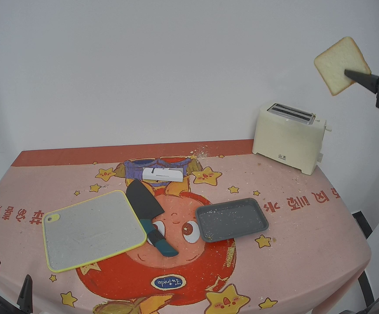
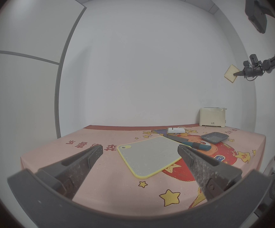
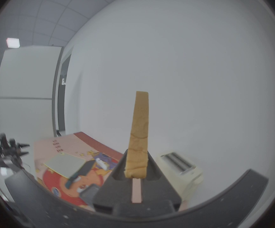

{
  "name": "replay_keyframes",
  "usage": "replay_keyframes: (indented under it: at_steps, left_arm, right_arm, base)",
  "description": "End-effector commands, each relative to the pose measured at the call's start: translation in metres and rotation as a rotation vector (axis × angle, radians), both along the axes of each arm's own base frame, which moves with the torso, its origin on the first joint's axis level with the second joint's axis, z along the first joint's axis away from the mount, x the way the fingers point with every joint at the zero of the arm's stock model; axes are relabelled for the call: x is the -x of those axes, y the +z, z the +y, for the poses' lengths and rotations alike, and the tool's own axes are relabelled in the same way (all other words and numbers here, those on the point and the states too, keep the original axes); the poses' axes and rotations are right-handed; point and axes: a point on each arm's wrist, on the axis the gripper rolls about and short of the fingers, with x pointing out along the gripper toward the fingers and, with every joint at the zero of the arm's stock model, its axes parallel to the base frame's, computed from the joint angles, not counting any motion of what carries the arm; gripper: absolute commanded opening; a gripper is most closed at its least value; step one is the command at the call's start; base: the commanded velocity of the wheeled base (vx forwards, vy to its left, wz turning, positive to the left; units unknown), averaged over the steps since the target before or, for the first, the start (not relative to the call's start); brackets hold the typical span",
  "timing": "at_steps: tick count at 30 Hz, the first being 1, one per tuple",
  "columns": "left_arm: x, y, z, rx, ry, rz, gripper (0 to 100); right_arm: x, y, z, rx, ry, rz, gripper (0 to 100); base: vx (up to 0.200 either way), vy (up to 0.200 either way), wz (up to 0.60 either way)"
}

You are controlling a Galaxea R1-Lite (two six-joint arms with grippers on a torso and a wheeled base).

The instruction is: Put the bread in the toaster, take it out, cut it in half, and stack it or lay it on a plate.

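1. Right end effector (image 3: 136, 171) is clamping the bread (image 3: 139, 133) by one corner, jaws closed on it, slice hanging edge-up in the air.
2. Bread's looking light, soft, crumbly; I'm reckoning a gentle pinch near the crust, w/o crushing.
3. It's hovering high above the toaster (image 1: 289, 138), off toward my right.
4. Left end effector (image 2: 140, 148) is hanging open, low at the near-left corner of the tabletop (image 1: 311, 240).
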Motion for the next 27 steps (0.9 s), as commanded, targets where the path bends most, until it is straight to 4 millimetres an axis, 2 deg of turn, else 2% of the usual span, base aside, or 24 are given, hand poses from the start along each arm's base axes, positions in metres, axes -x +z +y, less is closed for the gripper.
replay_keyframes:
  at_steps: [1,4,8,10,18,27]
  left_arm:
    - [-0.001,-0.005,0.0,0.0,0.002,0.016,100]
    - [-0.001,-0.005,0.0,0.0,0.002,0.015,100]
    - [-0.001,-0.005,0.0,0.0,0.002,0.015,100]
    - [-0.001,-0.005,0.0,0.0,0.0,0.015,100]
    - [-0.001,-0.005,0.0,-0.004,-0.001,0.016,100]
    - [-0.001,-0.005,0.0,-0.003,0.01,0.016,100]
  right_arm:
    - [-0.052,-0.029,-0.031,0.102,-0.011,0.072,0]
    - [-0.056,-0.045,-0.03,0.16,0.037,0.084,0]
    - [-0.055,-0.057,-0.024,0.202,0.074,0.095,0]
    - [-0.053,-0.068,-0.011,0.204,0.125,0.126,0]
    - [-0.055,-0.074,-0.009,0.202,0.13,0.145,0]
    - [-0.065,-0.074,-0.01,0.203,0.123,0.14,0]
  base:
    - [0.0,0.0,0.0]
    - [0.0,0.0,0.0]
    - [0.0,0.0,0.0]
    - [0.0,0.0,0.0]
    - [0.0,0.0,0.0]
    - [0.0,-0.2,0.0]
